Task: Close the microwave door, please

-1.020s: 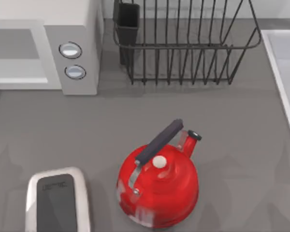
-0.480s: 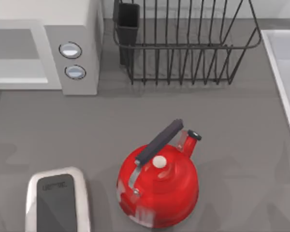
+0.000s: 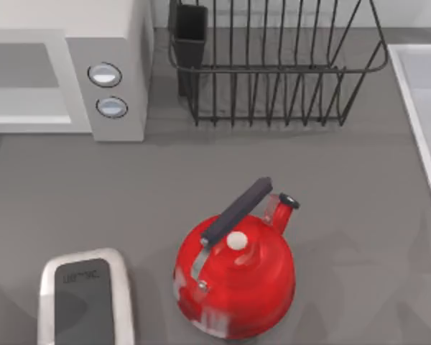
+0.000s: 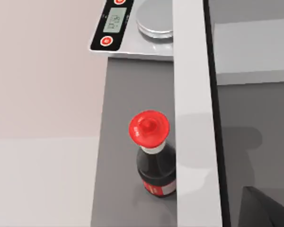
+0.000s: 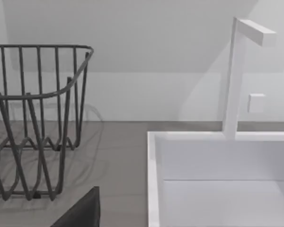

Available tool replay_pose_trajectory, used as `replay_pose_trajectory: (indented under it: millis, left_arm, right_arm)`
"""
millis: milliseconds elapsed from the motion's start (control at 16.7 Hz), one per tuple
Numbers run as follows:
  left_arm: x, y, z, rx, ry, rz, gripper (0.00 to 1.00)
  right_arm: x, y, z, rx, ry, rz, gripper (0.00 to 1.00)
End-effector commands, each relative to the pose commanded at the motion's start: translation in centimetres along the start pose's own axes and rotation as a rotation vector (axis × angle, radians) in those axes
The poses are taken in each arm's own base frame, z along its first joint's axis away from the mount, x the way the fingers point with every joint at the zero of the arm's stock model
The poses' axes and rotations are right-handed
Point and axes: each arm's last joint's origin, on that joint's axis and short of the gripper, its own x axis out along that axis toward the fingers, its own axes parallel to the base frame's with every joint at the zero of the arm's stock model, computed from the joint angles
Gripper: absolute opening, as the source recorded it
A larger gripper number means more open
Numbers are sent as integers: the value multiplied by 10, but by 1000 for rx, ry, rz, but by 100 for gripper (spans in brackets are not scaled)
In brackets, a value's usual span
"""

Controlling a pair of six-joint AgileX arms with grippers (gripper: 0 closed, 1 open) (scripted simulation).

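Note:
The microwave (image 3: 115,79) stands at the table's back left, its grey control strip carrying two round silvery knobs. Left of the strip its front shows a white frame around a grey hollow. In the left wrist view the microwave door (image 4: 196,118) runs through the picture as a long white frame strip with a dark edge, seen nearly edge-on. A dark corner of my left gripper (image 4: 265,210) sits close beside that strip. A dark part of my right gripper (image 5: 83,213) hangs between the rack and the sink.
A red kettle (image 3: 235,277) with a dark handle stands at front centre. A black wire rack (image 3: 273,72) fills the back middle. A silver-rimmed dark slab (image 3: 86,298) lies front left. A red-capped dark bottle (image 4: 151,151) stands by the door. A white sink (image 3: 424,108) borders the right.
A small dark bit at the top view's left edge one second ago has gone from sight. Faint shadows on the table have shifted. The kettle, rack and slab have not moved.

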Motion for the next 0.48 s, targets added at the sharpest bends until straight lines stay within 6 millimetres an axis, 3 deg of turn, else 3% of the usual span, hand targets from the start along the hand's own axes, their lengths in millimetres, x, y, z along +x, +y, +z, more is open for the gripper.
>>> replay_pose_trajectory:
  millis: [240,480]
  left_arm:
    - [31,78,-8,-45,101,-62,0]
    - [51,128,-29,-75,142,-102,0]
  right_arm:
    - [0,0,0,0,0,0,100]
    - [0,0,0,0,0,0,100]
